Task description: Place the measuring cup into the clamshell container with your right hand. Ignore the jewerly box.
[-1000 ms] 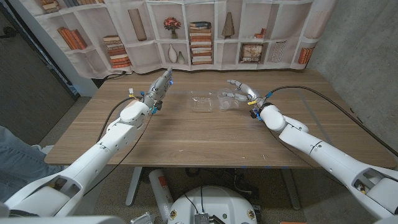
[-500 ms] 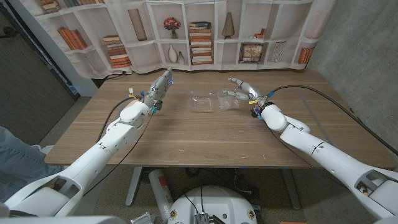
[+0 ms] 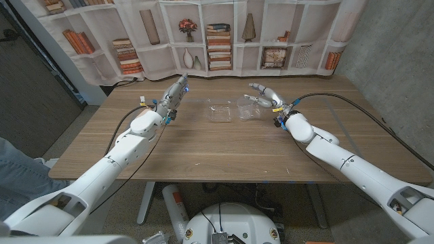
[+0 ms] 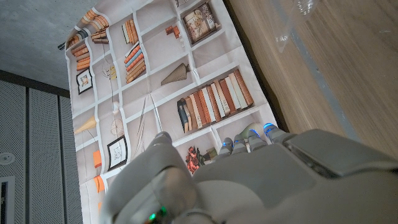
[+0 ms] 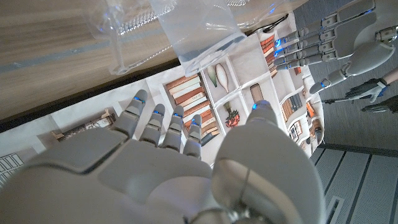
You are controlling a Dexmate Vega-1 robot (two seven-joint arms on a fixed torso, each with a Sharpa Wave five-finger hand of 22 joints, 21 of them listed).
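The clear measuring cup [image 3: 249, 111] stands on the table just right of the clear clamshell container [image 3: 220, 110], whose lid lies open. My right hand [image 3: 264, 97] hovers close behind and above the cup, fingers spread and holding nothing. In the right wrist view the cup [image 5: 198, 31] and the clamshell [image 5: 124, 28] lie beyond my fingertips [image 5: 165, 118], with a gap between. My left hand [image 3: 175, 95] hovers well above the table, left of the clamshell, fingers straight, holding nothing.
A shelf-printed backdrop [image 3: 217, 37] hangs along the table's far edge. The wooden table [image 3: 230, 152] stretches bare toward the front. In the right wrist view my left hand [image 5: 336, 37] shows beyond the clamshell. A person's clothing [image 3: 17, 179] is at the left edge.
My right hand has risen slightly and drawn its fingers off the measuring cup, which stays on the table. The left arm has not moved.
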